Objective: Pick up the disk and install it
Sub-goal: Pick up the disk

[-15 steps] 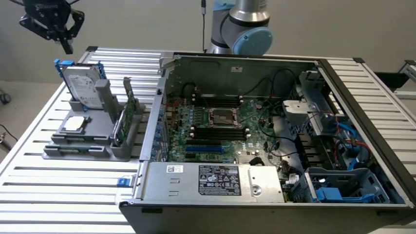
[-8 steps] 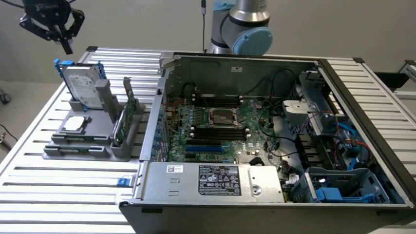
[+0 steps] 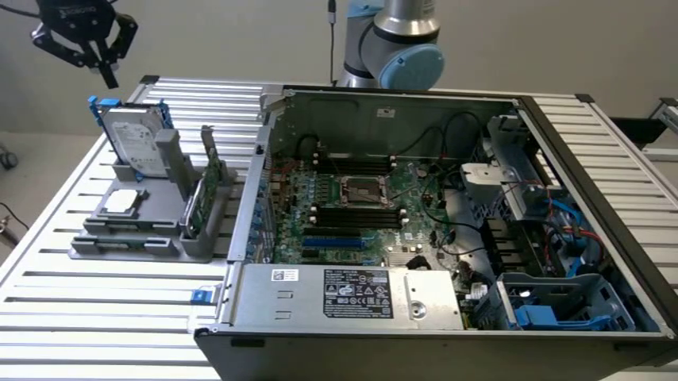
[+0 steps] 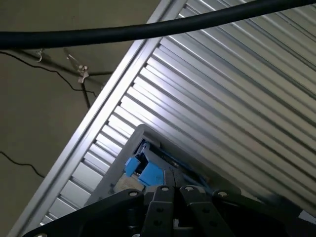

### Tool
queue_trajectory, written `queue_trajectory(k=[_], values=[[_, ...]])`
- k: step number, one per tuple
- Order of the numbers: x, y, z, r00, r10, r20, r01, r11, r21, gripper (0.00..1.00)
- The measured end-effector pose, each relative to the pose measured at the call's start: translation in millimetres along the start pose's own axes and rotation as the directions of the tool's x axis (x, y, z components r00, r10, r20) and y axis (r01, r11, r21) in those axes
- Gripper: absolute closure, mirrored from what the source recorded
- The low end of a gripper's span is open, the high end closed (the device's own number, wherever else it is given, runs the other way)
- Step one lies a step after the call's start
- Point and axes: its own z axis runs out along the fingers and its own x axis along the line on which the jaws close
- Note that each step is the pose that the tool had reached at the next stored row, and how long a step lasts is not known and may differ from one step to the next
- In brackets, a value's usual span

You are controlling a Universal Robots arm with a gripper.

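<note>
The slatted aluminium table lay well below the gripper and carried everything else. The open computer case took up most of it, well off to the exterior view's right of the gripper. The arm's grey-and-blue joint rose behind the case's far wall. Inside the case were the motherboard, black cables, and a blue drive bay in the corner farthest from the gripper. The silver power supply closed the near side. It bore a black label and a small white sticker, the print on both too small to read.

Almost straight below the gripper stood a grey holder. The disk sat upright in it, blue frame along its edges. Its top corner was near the fingertips but apart from them, and its white label was not legible. Also in the holder, on the side towards the case, a thin green card stood on edge between the disk and the case wall. A small silver chip lay flat at the disk's foot.

The gripper hung pointing down, its fingers drawn close together and gripping nothing. In the wrist view the gripper looked down on the disk's blue frame. A black cable crossed ahead of it.
</note>
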Motion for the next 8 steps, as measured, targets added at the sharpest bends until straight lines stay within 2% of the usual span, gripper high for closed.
queue_trajectory(k=[4,8], values=[[0.0,0.0,0.0,0.9974,-0.072,-0.0028,0.072,0.9974,0.0000,0.89],[0.0,0.0,0.0,0.9894,-0.145,-0.0055,0.145,0.9895,-0.0004,0.89]])
